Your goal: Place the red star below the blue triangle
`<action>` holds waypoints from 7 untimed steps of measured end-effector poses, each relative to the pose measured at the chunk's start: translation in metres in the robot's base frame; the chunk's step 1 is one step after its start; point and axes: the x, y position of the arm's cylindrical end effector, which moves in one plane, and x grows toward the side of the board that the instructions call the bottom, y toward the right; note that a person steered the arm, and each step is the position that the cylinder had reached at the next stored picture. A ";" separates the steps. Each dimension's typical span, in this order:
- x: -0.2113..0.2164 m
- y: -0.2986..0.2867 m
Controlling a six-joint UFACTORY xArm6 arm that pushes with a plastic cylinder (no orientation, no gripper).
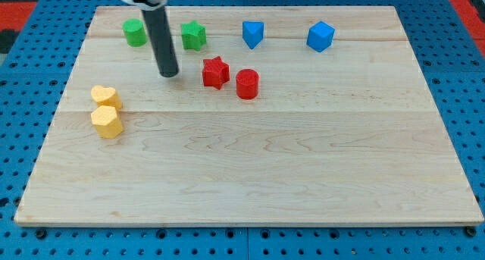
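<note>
The red star (215, 72) lies on the wooden board (250, 169) in its upper middle, with a red cylinder (247, 84) touching or nearly touching its right side. The blue triangle (252, 34) sits near the view's top, above and to the right of the star. My tip (169, 73) stands on the board to the left of the red star, a small gap apart, at about the star's height.
A blue cube (320, 36) sits at the top right. A green cylinder (135, 32) and a green star (193, 36) sit at the top left, on either side of the rod. A yellow heart (104, 95) and a yellow hexagon (107, 122) lie at the left.
</note>
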 end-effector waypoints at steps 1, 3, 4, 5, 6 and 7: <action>0.000 0.006; 0.000 0.028; 0.000 0.045; 0.000 0.057; 0.000 0.071; -0.002 0.079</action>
